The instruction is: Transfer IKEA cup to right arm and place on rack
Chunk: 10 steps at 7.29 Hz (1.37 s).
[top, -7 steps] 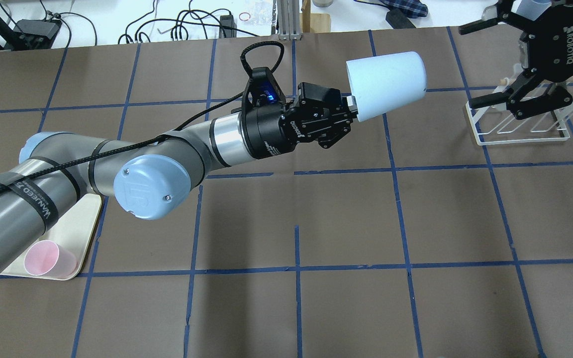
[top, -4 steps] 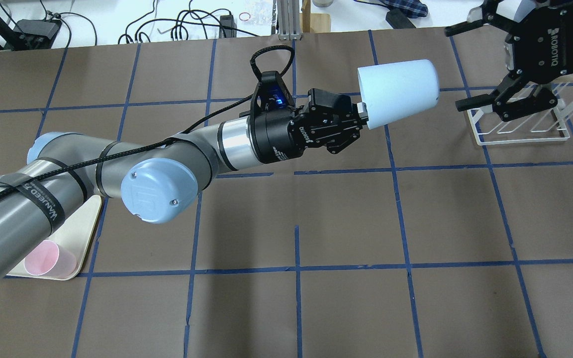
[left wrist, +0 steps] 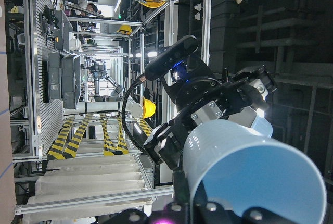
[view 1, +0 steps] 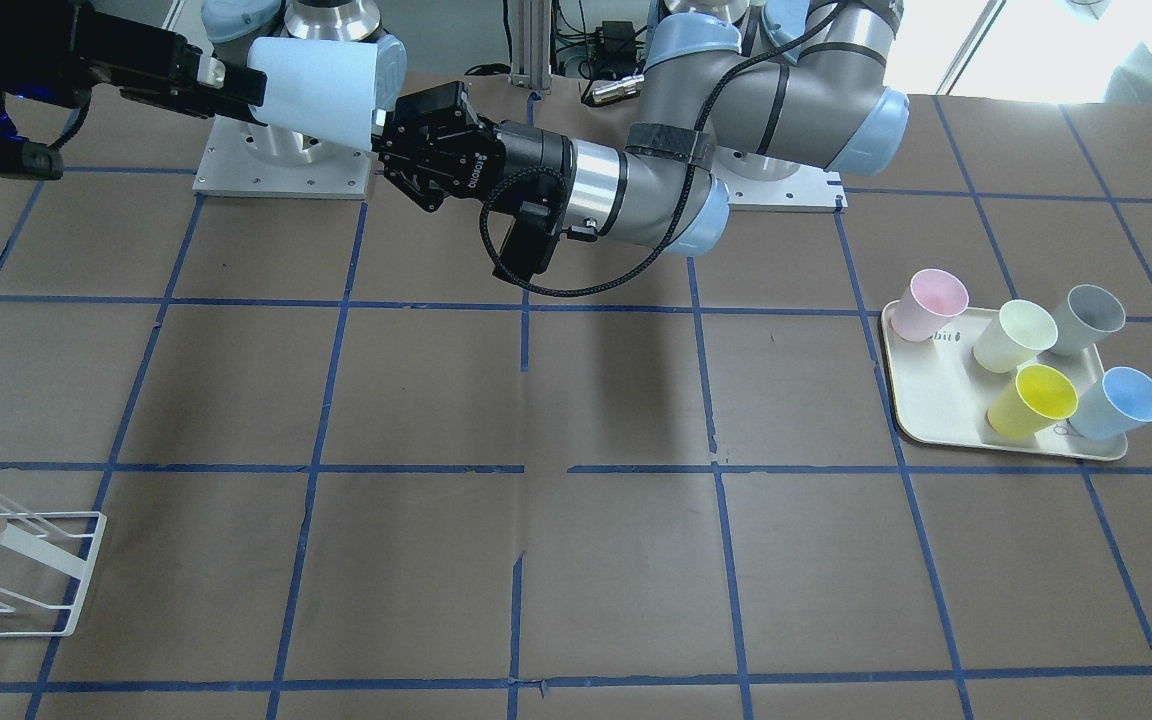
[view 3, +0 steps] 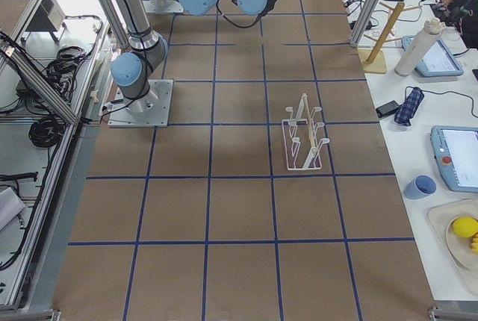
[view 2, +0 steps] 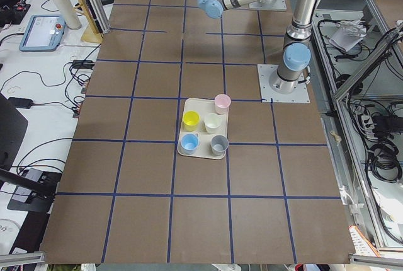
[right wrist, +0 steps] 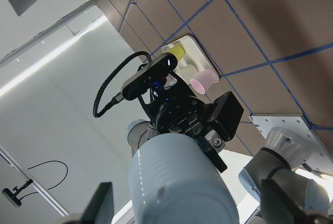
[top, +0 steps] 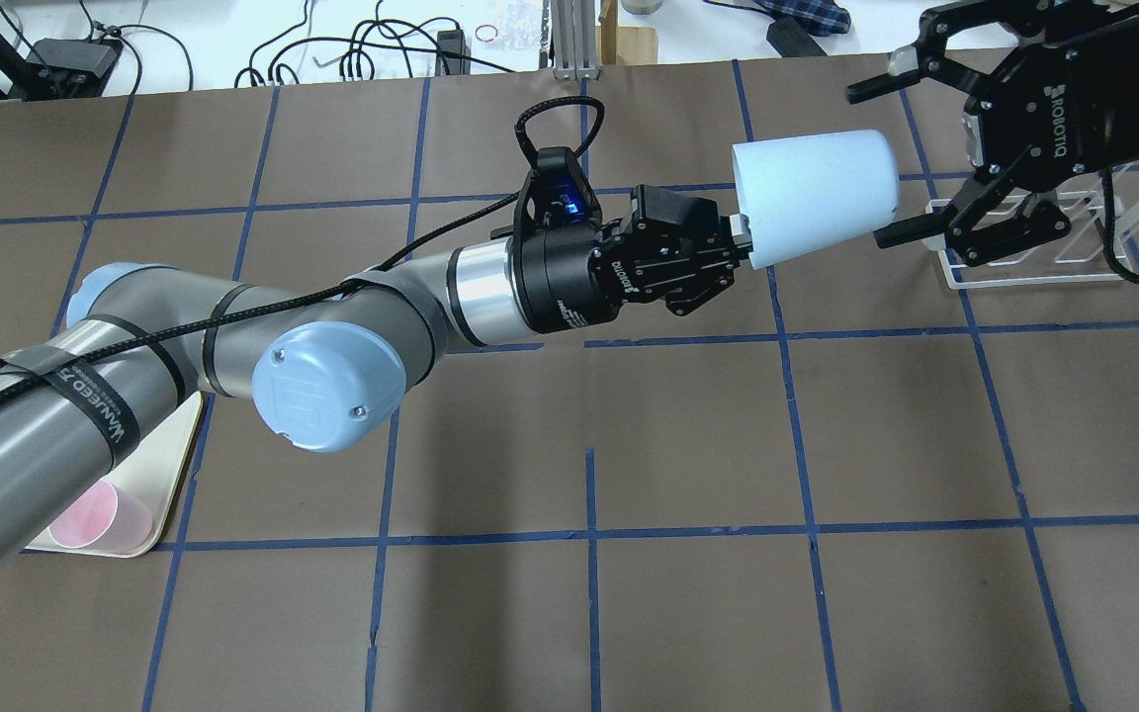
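Note:
My left gripper is shut on the rim of the pale blue IKEA cup and holds it sideways high above the table, base toward the right arm. My right gripper is open, its fingers above and below the cup's base end, not closed on it. In the front view the cup sits between the left gripper and the right gripper. The right wrist view shows the cup between its fingers. The white wire rack stands on the table on the robot's right.
A cream tray on the robot's left holds pink, pale green, grey, yellow and blue cups. The rack also shows in the front view. Blue tape lines grid the brown table.
The left arm has carried the cup to the right. The right gripper has moved left and stayed open, so its fingers now straddle the cup's base.

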Motion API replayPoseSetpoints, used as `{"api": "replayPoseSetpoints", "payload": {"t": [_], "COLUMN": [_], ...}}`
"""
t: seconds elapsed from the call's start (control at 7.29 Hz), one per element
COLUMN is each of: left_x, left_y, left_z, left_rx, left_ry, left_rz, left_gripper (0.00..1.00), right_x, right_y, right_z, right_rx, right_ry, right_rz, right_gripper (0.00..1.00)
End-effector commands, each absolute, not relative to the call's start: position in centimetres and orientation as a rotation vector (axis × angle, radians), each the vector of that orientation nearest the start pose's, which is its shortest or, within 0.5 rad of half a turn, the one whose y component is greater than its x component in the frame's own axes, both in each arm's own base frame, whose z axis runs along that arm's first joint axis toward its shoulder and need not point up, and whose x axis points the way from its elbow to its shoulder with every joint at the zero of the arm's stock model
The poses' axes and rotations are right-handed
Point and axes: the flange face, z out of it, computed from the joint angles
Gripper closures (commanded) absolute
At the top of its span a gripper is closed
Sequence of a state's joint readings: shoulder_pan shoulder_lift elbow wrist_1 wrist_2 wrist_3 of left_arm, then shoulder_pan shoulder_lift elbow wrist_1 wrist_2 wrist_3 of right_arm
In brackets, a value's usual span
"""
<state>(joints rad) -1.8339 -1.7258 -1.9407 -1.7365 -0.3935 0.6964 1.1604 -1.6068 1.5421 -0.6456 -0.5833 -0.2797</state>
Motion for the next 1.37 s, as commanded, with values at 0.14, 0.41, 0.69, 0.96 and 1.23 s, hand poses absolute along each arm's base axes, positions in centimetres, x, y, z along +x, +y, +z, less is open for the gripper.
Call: {"api": "replayPoseSetpoints", "payload": {"t": [0.14, 0.41, 0.69, 0.96, 1.23], "left_x": [-35.0, -35.0, -35.1, -35.1, -35.1], "left_y": [-43.3, -43.3, -43.2, -43.2, -43.2], "left_z": [35.7, 35.8, 35.8, 35.9, 35.8], "left_rx": [0.008, 0.007, 0.006, 0.005, 0.006], "left_ry": [-1.267, -1.267, -1.268, -1.268, -1.268], "left_rz": [-0.025, -0.024, -0.027, -0.026, -0.027], "left_gripper": [1.00, 1.00, 1.00, 1.00, 1.00], "right_x": [4.8, 4.9, 4.9, 5.0, 5.0], "right_y": [-44.6, -44.5, -44.5, -44.2, -44.2], "right_z": [50.1, 50.5, 50.8, 51.3, 51.3], "right_rx": [0.601, 0.597, 0.593, 0.590, 0.592], "right_ry": [1.868, 1.871, 1.871, 1.871, 1.871], "right_rz": [0.524, 0.510, 0.501, 0.486, 0.487], "right_gripper": [0.00, 0.00, 0.02, 0.04, 0.19]}}
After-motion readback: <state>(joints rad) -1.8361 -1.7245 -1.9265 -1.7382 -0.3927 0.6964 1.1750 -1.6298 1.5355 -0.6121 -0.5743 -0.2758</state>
